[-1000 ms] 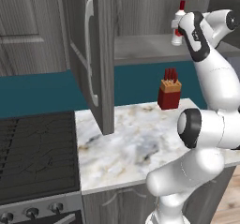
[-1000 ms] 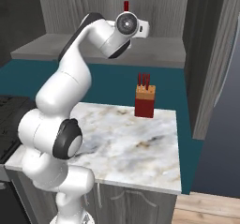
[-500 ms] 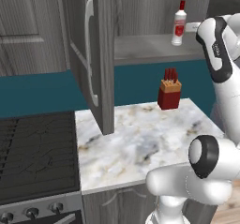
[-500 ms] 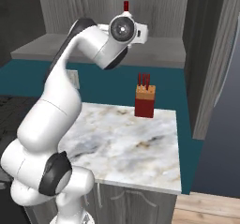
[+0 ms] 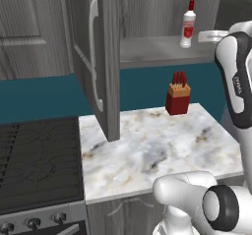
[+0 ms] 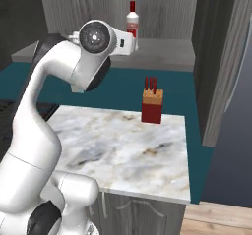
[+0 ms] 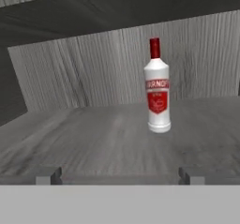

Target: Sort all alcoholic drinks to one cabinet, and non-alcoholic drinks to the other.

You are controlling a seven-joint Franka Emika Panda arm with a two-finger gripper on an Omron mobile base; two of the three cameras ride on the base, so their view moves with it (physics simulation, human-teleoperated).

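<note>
One alcoholic drink, a slim clear-white bottle [image 5: 186,25] [image 6: 132,18] [image 7: 157,89] with a red cap and red label, stands upright and free on the shelf [image 5: 147,49] [image 7: 93,138] of the open upper cabinet. My gripper [image 7: 121,176] [image 5: 209,34] is open and holds nothing. It hangs in front of the shelf edge, drawn back from the bottle, which stands a little right of centre in the hand view. The non-alcoholic drinks are out of view.
A red knife block [image 5: 177,94] [image 6: 152,101] stands at the back of the marble counter [image 5: 147,150]. An open cabinet door [image 5: 98,57] juts out over the counter's left end, another door [image 6: 221,57] on the right. A stove [image 5: 34,150] lies to the left.
The hand has let go of the bottle and pulled back from the shelf; the bottle stays standing there. The arm's upper links have swung right in the left base view.
</note>
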